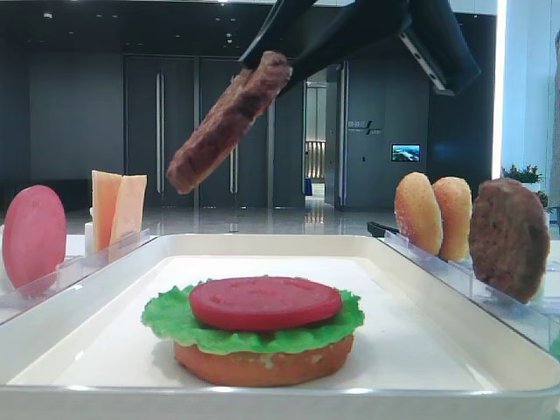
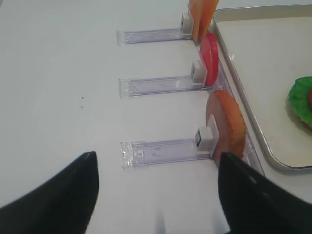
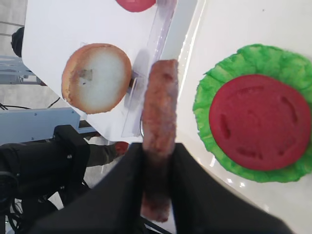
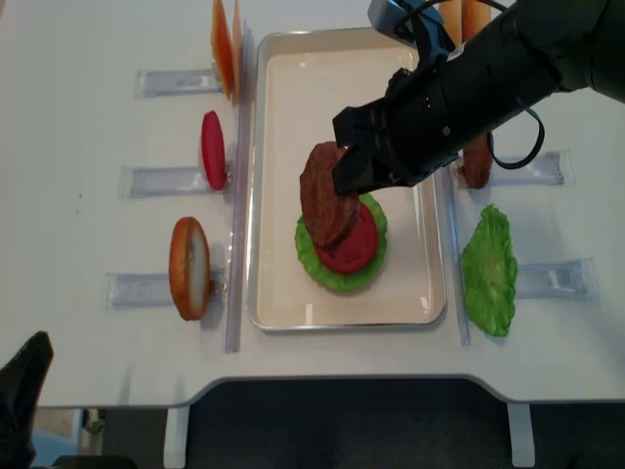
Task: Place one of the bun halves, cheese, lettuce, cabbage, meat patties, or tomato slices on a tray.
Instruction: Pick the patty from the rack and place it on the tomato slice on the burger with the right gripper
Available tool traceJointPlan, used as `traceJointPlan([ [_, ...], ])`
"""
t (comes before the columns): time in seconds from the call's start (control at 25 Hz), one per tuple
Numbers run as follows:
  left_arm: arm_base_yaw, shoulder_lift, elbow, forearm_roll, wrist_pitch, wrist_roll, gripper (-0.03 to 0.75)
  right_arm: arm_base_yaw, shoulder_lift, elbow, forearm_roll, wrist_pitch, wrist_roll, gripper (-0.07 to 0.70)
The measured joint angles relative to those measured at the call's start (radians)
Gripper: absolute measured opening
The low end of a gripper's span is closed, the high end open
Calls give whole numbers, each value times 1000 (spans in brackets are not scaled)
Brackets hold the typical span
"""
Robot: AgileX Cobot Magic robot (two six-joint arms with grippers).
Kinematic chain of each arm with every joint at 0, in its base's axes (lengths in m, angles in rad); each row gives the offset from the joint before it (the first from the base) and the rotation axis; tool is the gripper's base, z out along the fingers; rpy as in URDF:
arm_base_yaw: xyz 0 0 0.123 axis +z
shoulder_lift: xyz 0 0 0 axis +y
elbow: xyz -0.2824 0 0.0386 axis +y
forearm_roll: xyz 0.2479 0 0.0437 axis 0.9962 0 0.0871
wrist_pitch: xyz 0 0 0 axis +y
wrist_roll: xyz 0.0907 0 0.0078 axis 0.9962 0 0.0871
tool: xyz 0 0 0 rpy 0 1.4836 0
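Our right gripper (image 3: 157, 161) is clamped on the rim of a meat patty (image 1: 229, 118), holding it tilted on edge in the air above the middle of the tray (image 1: 114, 297), so we judge it is being carried over to drop flat on the stack. That stack sits toward the near edge of the tray: bun half (image 1: 262, 363) at the bottom, lettuce (image 1: 171, 319) over it, tomato slice (image 1: 265, 302) on top, well below the patty. Our left gripper (image 2: 156, 195) hangs with its fingers spread and empty over the worktop's left side, beside the acrylic racks (image 2: 161, 151).
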Motion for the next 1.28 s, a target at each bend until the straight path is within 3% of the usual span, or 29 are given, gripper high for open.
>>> traceJointPlan([
  [0.2, 0, 0, 0, -1, 0, 0, 578, 0, 0, 67, 90, -25, -79, 129],
  [0.52, 0, 0, 0, -1, 0, 0, 578, 0, 6, 84, 95, -101, -83, 129],
  [1.28, 0, 0, 0, -3, 0, 0, 578, 0, 116, 84, 118, -102, -110, 129],
])
